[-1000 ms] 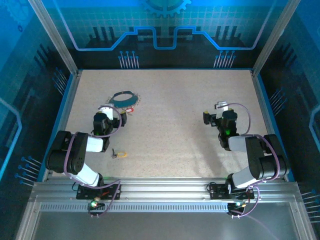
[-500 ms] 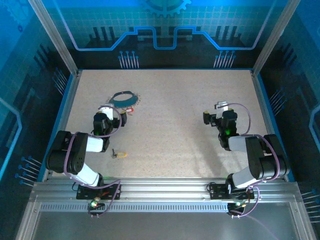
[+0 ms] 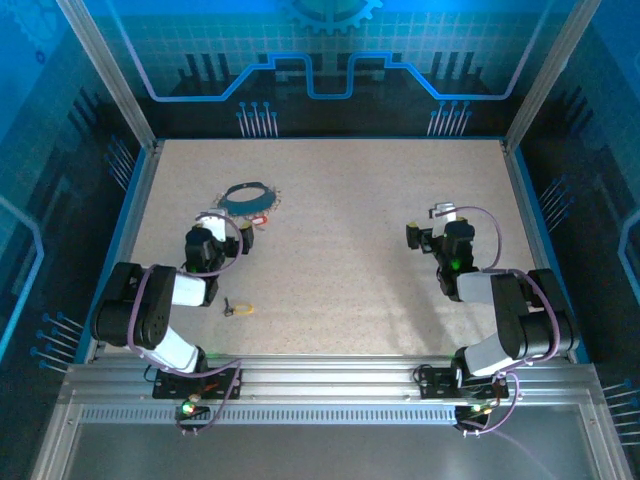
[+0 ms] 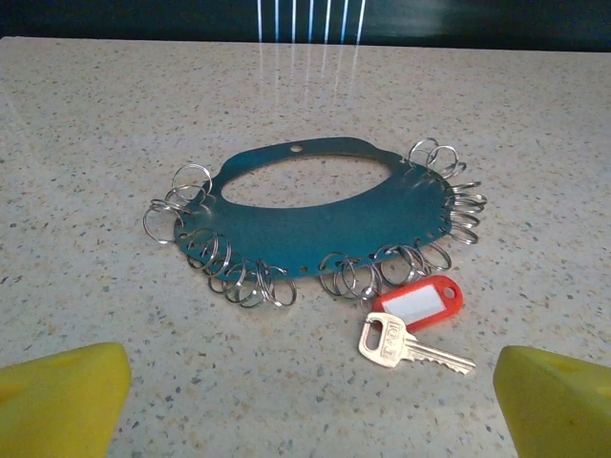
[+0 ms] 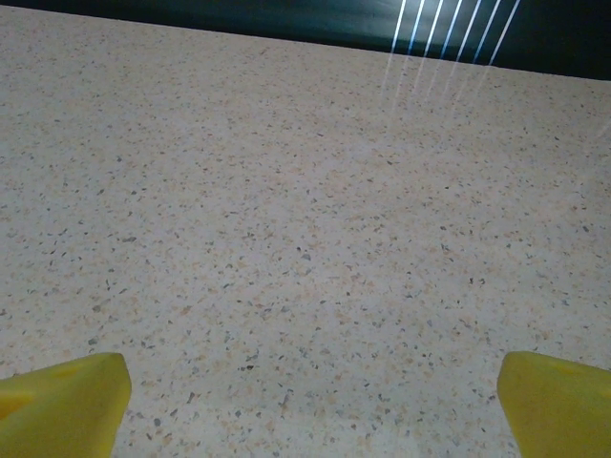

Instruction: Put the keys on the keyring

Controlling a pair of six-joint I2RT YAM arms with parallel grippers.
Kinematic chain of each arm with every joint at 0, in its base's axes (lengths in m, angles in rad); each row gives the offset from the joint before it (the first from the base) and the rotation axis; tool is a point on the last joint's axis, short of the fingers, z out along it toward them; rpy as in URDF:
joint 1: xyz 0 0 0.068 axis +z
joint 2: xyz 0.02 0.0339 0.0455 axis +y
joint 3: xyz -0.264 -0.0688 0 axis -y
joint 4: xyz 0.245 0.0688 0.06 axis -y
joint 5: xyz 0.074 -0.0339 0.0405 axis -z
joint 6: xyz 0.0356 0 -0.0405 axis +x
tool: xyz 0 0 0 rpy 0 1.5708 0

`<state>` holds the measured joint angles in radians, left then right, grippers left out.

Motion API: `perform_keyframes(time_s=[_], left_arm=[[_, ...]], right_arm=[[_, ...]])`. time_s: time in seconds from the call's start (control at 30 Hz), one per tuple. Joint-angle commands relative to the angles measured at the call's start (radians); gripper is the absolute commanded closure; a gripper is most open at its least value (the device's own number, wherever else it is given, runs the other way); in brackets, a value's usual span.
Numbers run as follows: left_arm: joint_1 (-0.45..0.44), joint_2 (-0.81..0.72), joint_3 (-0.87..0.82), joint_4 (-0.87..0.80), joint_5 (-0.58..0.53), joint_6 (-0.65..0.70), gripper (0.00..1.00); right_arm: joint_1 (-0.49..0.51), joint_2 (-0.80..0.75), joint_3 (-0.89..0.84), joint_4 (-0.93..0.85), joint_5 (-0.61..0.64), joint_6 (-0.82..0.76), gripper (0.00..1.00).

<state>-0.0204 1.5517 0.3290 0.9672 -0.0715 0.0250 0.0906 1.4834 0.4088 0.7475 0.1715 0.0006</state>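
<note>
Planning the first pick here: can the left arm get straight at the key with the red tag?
Probably yes. The key lies flat on the table just ahead of the open left tool, nothing between them. Its red tag lies right beside the rings, which may snag.

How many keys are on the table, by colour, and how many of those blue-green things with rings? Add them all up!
Red-tagged key: 1
Yellow-tagged key: 1
Teal holder with silver rings: 1
Total: 3
</note>
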Motion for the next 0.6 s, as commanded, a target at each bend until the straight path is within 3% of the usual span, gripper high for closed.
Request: perform_keyframes(time_s=[0.0,0.13,0.27,0.37,0.43,0.5,0.57], left_arm=[[-0.006,-0.123,-0.062,0.065,0.016,0.007,0.01],[-0.013,-0.359,0.056,-0.340,-0.048,-0.073,0.01],[-0.012,-0.452,0.270,-0.729,-0.024,-0.167,0.01],[-0.012,-0.417,0.442,-0.932,0.038,-0.204,0.01],[-0.002,-0.351,0.545,-1.021,0.008,-0.358,0.01],[0.039,-0.263,0.653,-1.077,0.194,-0.407,0.01],[0.041,-0.146,0.752,-1.093,0.270,-0.456,0.01]], right_arm=[[-0.008,-0.112,0.076,-0.211,-0.010,0.017,0.00],[-0.007,-0.222,0.200,-0.508,0.007,0.091,0.00],[-0.008,-0.298,0.320,-0.763,0.081,0.268,0.00],[-0.009,-0.330,0.402,-0.941,0.130,0.340,0.00],[-0.009,-0.344,0.436,-1.041,0.122,0.357,0.00],[-0.009,-0.337,0.491,-1.145,0.106,0.373,0.00],[-0.008,-0.321,0.535,-1.208,0.062,0.364,0.00]])
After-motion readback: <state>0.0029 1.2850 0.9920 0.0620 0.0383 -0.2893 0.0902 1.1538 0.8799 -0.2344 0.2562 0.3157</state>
